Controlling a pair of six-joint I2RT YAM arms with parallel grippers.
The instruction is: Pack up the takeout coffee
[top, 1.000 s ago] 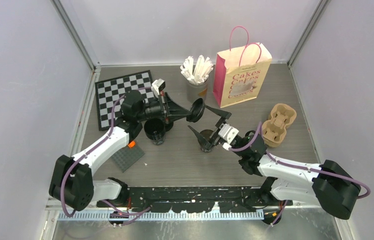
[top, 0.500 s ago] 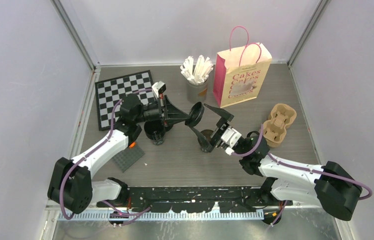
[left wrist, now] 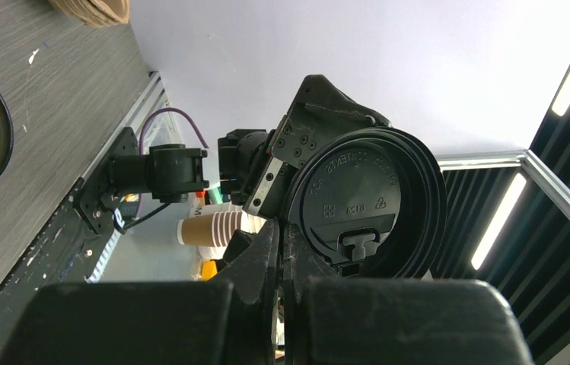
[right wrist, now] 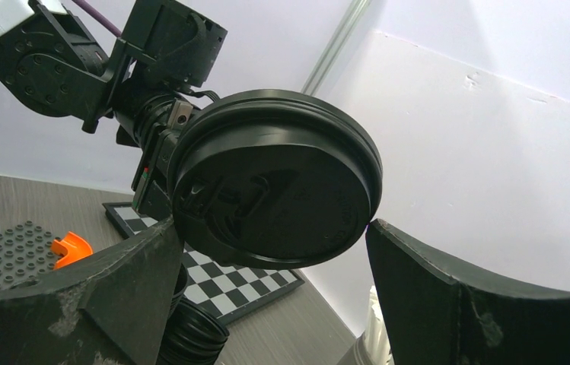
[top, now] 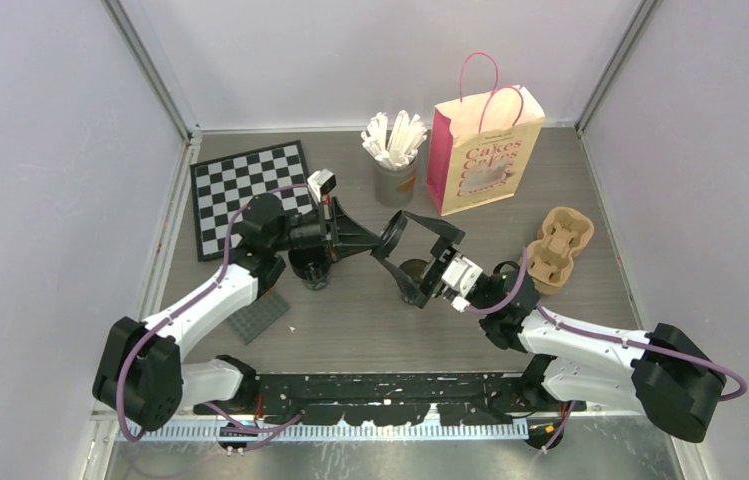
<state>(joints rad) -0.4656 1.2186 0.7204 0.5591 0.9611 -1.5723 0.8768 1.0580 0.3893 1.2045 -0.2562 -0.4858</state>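
Note:
My left gripper [top: 378, 238] is shut on the rim of a round black plastic lid [top: 395, 230] and holds it on edge in the air above the table's middle. In the left wrist view the lid [left wrist: 365, 201] stands just past my shut fingertips [left wrist: 275, 236]. My right gripper [top: 405, 242] is open, with one finger on each side of that lid. In the right wrist view the lid [right wrist: 274, 179] fills the gap between the two fingers [right wrist: 114, 296], with the tips close to its rim. An open black coffee cup [top: 412, 272] stands below. A second black cup [top: 310, 265] stands by my left arm.
The pink paper bag [top: 483, 150] stands at the back right. A grey cup of white sticks [top: 393, 170] is to its left. The brown pulp carrier [top: 555, 245] lies at the right. A chessboard [top: 250, 188], a grey studded plate [top: 255, 315] and an orange piece [top: 263, 290] are at the left.
My right gripper has stayed almost still, with an open gap between its fingers. My left gripper has carried the lid slightly toward my base and tilted it into that gap.

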